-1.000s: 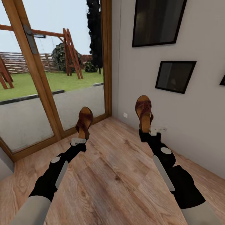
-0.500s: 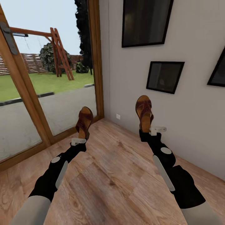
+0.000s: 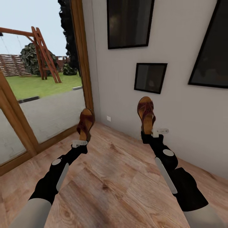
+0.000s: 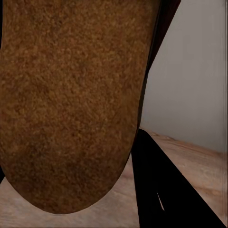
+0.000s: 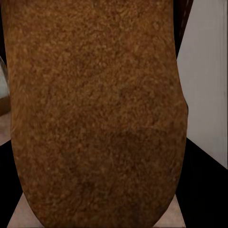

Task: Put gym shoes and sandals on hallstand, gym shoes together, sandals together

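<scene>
Cam panned right: glass door [image 3: 38, 95] slid toward the left edge, more wall [image 3: 190, 107] w/ dark frames [image 3: 149, 77] in view.

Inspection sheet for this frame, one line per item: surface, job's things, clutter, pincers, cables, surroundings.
Surface: wood-plank floor, bare where seen.
Job's things: left sandal and right sandal, both held upright off the floor; gym shoes and shoe rack nothing seen.
Clutter: nothing seen.
Pincers: left pincer shut on left sandal; right pincer shut on right sandal.
Cables: nothing seen.
Surroundings: grey wall with dark picture frames; glass door facing a garden.
</scene>
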